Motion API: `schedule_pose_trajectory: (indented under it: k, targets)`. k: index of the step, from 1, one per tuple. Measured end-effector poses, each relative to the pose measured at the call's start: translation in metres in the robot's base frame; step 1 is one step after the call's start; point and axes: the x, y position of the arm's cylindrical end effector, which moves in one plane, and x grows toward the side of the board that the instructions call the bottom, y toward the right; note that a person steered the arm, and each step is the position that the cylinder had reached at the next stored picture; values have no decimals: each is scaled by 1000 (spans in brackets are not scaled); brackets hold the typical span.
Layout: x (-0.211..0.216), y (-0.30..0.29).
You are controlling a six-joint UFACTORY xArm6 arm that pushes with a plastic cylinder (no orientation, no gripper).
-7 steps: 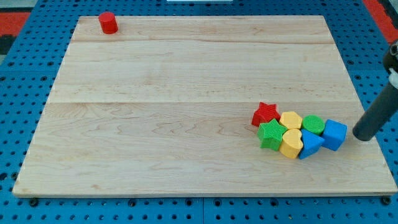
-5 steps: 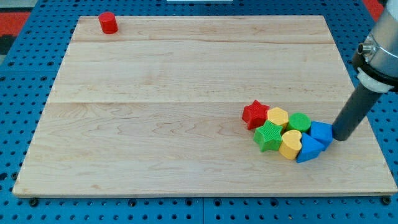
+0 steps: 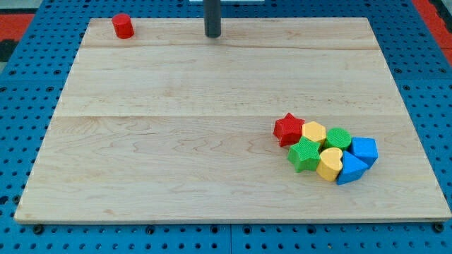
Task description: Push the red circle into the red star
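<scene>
The red circle (image 3: 123,26) sits near the board's top left corner. The red star (image 3: 288,130) lies right of the middle, at the left end of a tight cluster of blocks. My tip (image 3: 212,34) is near the view's top edge, well to the right of the red circle and far above and left of the red star. It touches no block.
The cluster beside the red star holds a yellow block (image 3: 314,132), a green block (image 3: 338,138), a green star (image 3: 306,154), a yellow heart (image 3: 330,164) and two blue blocks (image 3: 364,149) (image 3: 351,169). The wooden board (image 3: 212,141) lies on a blue pegboard.
My tip pushed the cluster a little to the left from its right side, then moved from there to the view's top, right of the red circle. The red circle has not moved.
</scene>
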Motion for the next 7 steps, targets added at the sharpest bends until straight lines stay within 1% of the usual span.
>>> schedule_pose_trajectory:
  k: [1, 2, 3, 4, 5, 6, 7]
  targets:
    - [39, -60]
    - [28, -178]
    - [-24, -253]
    - [-84, -258]
    - [-84, -210]
    - [-48, -148]
    - [-13, -105]
